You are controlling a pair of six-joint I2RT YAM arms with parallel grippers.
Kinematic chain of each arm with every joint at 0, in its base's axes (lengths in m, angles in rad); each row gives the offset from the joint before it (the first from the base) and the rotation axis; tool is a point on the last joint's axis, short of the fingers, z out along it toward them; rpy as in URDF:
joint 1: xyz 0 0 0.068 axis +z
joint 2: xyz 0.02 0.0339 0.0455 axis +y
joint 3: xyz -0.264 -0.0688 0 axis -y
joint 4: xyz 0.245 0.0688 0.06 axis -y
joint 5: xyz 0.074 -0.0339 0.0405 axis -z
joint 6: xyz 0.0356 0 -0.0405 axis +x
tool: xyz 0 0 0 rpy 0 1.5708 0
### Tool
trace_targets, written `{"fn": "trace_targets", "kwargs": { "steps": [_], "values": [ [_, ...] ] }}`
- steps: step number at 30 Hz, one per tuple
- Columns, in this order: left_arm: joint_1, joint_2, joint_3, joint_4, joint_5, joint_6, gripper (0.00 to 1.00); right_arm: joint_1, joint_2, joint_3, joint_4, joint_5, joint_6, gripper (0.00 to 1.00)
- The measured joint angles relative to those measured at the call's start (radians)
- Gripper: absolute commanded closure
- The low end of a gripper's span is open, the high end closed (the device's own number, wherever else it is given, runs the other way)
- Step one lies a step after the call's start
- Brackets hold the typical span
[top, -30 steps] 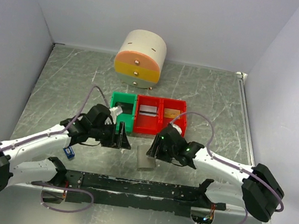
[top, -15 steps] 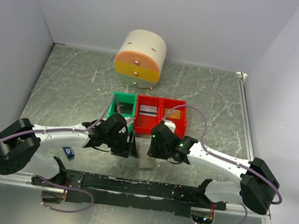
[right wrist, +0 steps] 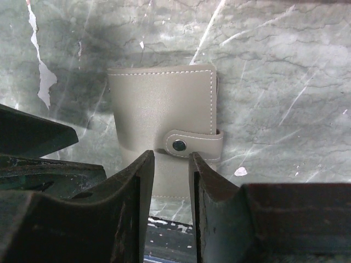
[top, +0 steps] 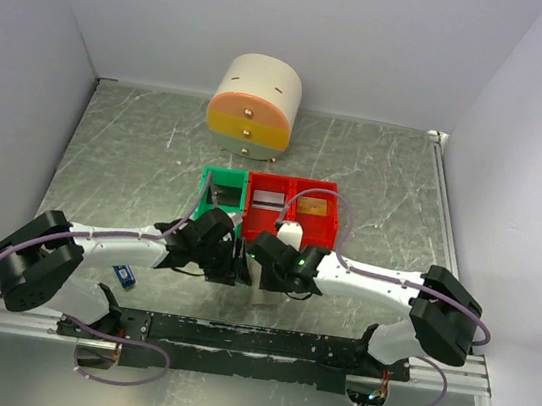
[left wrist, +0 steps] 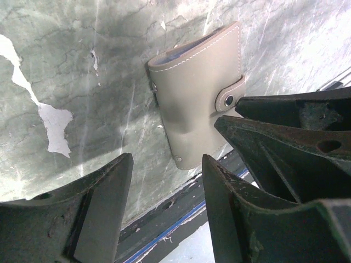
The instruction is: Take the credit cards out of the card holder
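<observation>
We list the card holder (right wrist: 162,123), shut, long axis near-to-far, under our right gripper (right wrist: 171,160), fingers narrowly parted, empty; left gripper (left wrist: 167,164) alongside, spread, empty.

Top camera sits high behind my bases, looking down and forward over the whole table (top: 138,144). My wrist cameras point down, very close, from left and right. Both share the card holder (left wrist: 192,104) (right wrist: 164,115) on marbled tabletop.

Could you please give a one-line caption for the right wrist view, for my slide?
Right fingers, narrowly apart, point at the snapped-shut card holder lying on the marbled table.
</observation>
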Motion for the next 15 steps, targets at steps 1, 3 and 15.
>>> {"fn": "trace_targets", "kwargs": {
  "steps": [1, 3, 15],
  "values": [
    [-0.001, 0.000, 0.000, 0.000, -0.004, -0.003, 0.35, 0.000, 0.000, 0.001, -0.001, 0.005, 0.002, 0.68],
    [-0.001, -0.002, 0.000, 0.000, -0.010, -0.007, 0.35, 0.000, 0.000, 0.005, -0.007, 0.016, 0.004, 0.68],
    [-0.002, 0.016, 0.018, -0.004, -0.011, -0.005, 0.35, 0.000, 0.089, 0.050, -0.025, 0.048, 0.010, 0.73]
  ]
}}
